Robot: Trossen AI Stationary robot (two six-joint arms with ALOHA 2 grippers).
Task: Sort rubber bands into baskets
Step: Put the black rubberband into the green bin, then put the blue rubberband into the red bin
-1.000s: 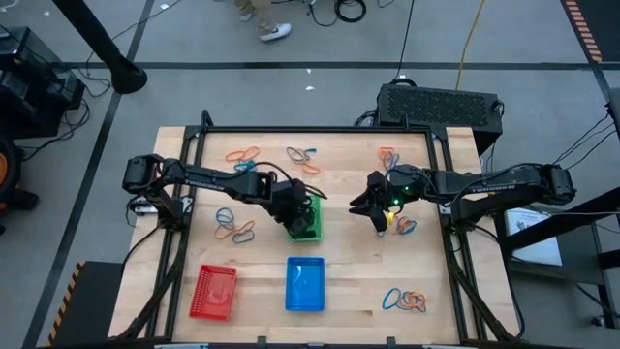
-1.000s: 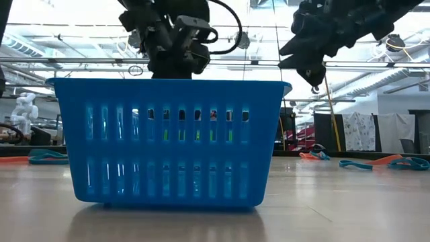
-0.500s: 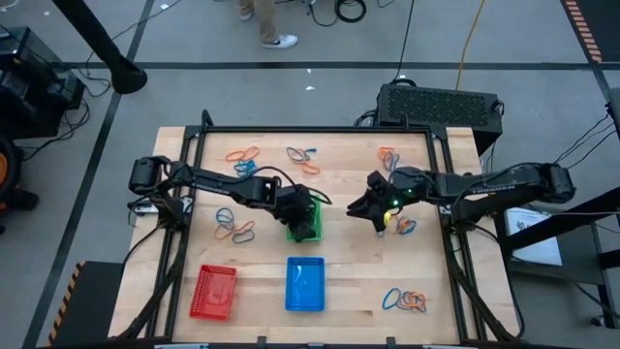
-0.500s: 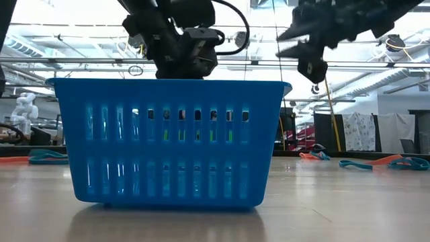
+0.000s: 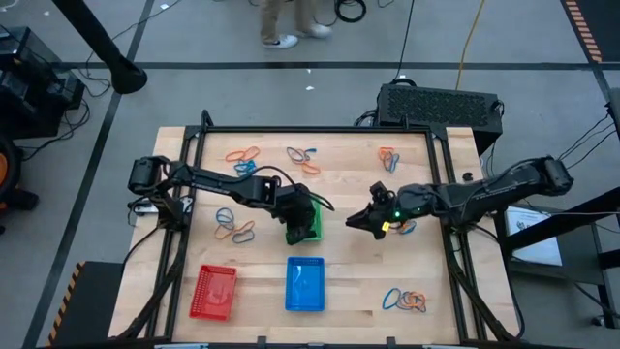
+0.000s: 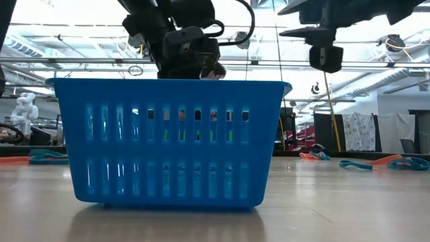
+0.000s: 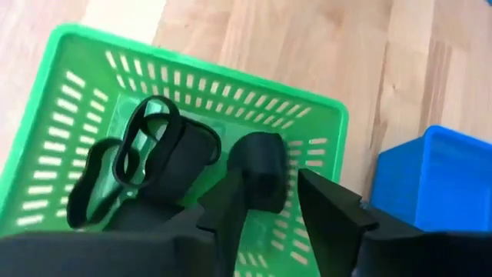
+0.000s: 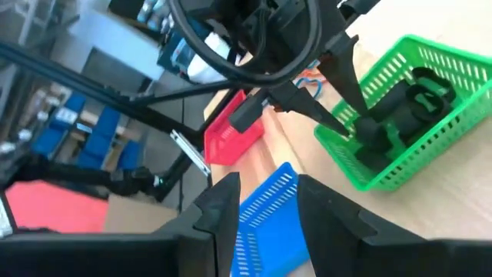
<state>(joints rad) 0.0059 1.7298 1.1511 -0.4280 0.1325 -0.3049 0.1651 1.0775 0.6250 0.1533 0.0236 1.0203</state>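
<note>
Two grippers are over the middle of the table. The left gripper hangs above the green basket and has barely shifted from half a second ago. Its fingers stand a narrow gap apart inside the basket, clasping nothing. Black rubber bands lie on the mesh floor just beside them, apart from the fingertips.

The right gripper has changed most: a second ago it sat higher up the table near the orange and blue bands at the right edge, and it has since moved slightly toward the near side and tilted up, no nearer the green basket. Its fingers are parted moderately and nothing shows between them. In the low view its dark wrist has risen compared with the earlier frames, now just below the upper edge of the frame.

The blue basket sits at the near middle and the red basket to its left, both where they were. Loose bands lie in the same clusters as before: orange and blue ones along the far side, another group left of the green basket, one in the near right corner. At the far edge of the high view, a person's legs have moved further into sight.
</note>
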